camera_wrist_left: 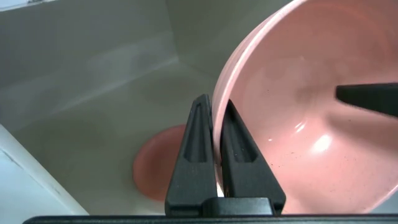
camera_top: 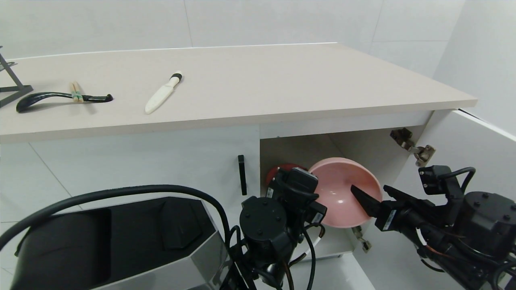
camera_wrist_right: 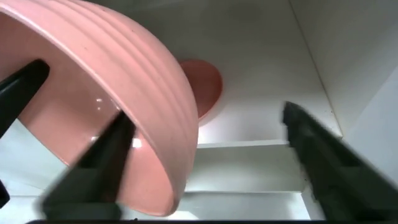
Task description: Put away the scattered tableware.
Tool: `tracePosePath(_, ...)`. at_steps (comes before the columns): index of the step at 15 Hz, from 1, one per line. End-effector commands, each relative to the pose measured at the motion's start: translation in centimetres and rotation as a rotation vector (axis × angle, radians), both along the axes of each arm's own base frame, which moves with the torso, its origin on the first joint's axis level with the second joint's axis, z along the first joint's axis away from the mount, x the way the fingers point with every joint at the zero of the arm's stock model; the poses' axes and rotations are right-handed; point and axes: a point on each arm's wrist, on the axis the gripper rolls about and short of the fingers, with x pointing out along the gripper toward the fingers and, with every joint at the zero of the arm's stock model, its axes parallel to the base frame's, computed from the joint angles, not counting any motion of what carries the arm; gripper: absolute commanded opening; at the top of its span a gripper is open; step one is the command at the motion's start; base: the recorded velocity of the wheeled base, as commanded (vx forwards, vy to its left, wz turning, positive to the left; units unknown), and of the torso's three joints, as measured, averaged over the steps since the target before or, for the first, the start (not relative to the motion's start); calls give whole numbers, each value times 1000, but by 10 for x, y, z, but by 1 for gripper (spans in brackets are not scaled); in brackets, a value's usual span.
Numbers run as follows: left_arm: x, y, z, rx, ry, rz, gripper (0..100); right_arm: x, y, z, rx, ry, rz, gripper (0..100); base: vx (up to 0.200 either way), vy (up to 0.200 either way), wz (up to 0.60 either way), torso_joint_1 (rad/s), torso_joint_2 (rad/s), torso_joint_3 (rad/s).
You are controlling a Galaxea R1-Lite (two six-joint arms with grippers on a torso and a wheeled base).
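Observation:
My left gripper (camera_top: pixel 311 184) (camera_wrist_left: pixel 216 104) is shut on the rim of a pink bowl (camera_top: pixel 342 189) (camera_wrist_left: pixel 311 112) (camera_wrist_right: pixel 118 81), holding it tilted on edge in the mouth of the open cabinet (camera_top: pixel 298 149). To the bowl's right my right gripper (camera_top: pixel 371 190) (camera_wrist_right: pixel 205 118) stands open, straddling the far rim with one finger (camera_wrist_right: pixel 93 168) inside the bowl and the other outside. A reddish plate (camera_top: pixel 278 169) (camera_wrist_left: pixel 161 171) (camera_wrist_right: pixel 202 87) lies on the cabinet floor behind the bowl. On the counter lie a white knife (camera_top: pixel 163 93), a black ladle (camera_top: pixel 52 98) and chopsticks (camera_top: pixel 75 96).
The cabinet's right door (camera_top: pixel 475 145) swings open beside my right arm, its hinge (camera_top: pixel 415 149) exposed. The left door is shut, with a black handle (camera_top: pixel 241 174). A black rack (camera_top: pixel 12 86) stands at the counter's far left. The counter (camera_top: pixel 282 80) is bare on its right half.

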Motion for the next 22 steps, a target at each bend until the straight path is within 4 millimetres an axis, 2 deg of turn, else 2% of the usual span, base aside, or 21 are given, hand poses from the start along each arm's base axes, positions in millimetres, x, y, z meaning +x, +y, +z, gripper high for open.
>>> tracePosePath(1,-1,-1,1,-14,4,-7,0,-1,1,0,1,-2,5,0,0,0,0,0,0,0)
tracePosePath(6,-6,-4,-4,-36,31,-25,0,-11,13,7,15,-26,74,0,0,0,0,0,0,0)
tracePosePath(7,-10,-7,-4,-50,42,-43,100,-11,14,6,14,-24,77,0,0,0,0,0,0,0)
tracePosePath(11,-15,-9,-1,-51,36,-54,100,-7,13,2,7,-9,64,0,0,0,0,0,0,0)
tracePosePath(13,-19,-6,4,-67,44,-62,100,7,8,-13,-4,47,13,0,0,0,0,0,0,0)
tracePosePath(16,-25,5,21,-115,50,-68,100,15,8,-29,-15,109,-11,0,0,0,0,0,0,0)
tracePosePath(19,-34,20,18,-81,83,-69,100,15,8,-30,-17,113,-13,0,0,0,0,0,0,0)
tracePosePath(22,-49,39,27,-83,112,-99,100,18,4,-33,-21,122,-34,0,0,0,0,0,0,0)
